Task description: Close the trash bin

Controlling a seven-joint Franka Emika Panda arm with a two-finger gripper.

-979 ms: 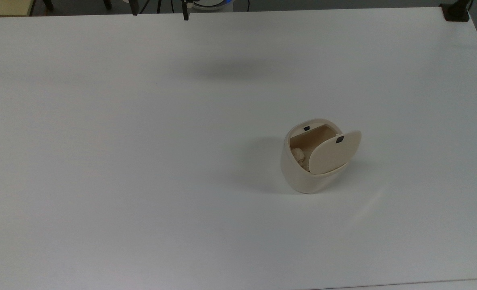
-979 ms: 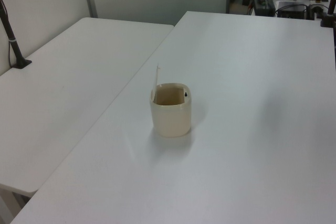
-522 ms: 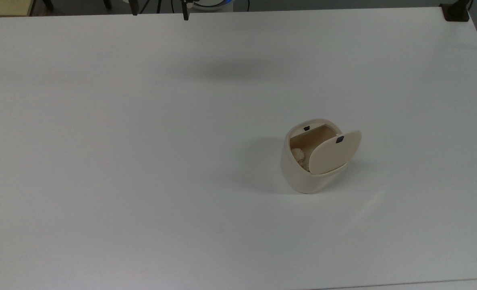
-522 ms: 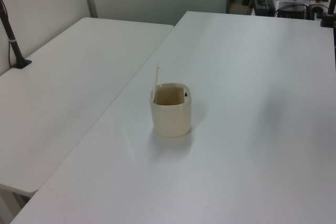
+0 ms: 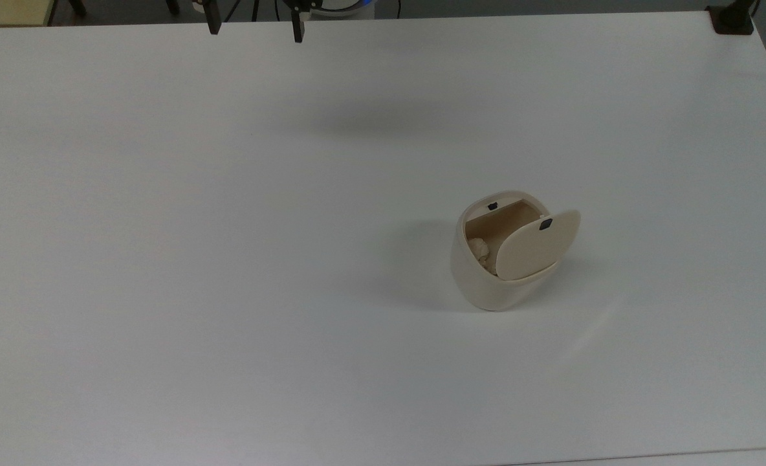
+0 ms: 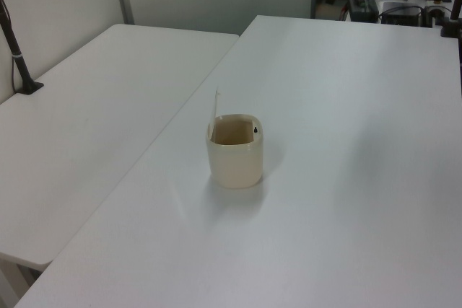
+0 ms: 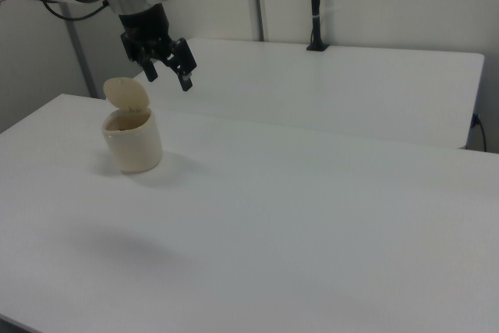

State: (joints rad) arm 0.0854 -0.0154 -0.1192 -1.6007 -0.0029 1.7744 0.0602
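Cream trash bin [image 5: 486, 278] standing on the white counter [image 5: 228, 259], its lid [image 5: 537, 244] raised upright, with the pincer [image 7: 168, 72] spread and suspended well above the counter.

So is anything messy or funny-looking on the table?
Nothing is spilled or broken. The trash bin stands upright on the table with its lid flipped up, and something pale and crumpled sits inside. The open tool hangs away from it.

Cream trash bin [image 5: 486, 285] (black latch mark) on white table [image 5: 228, 259].
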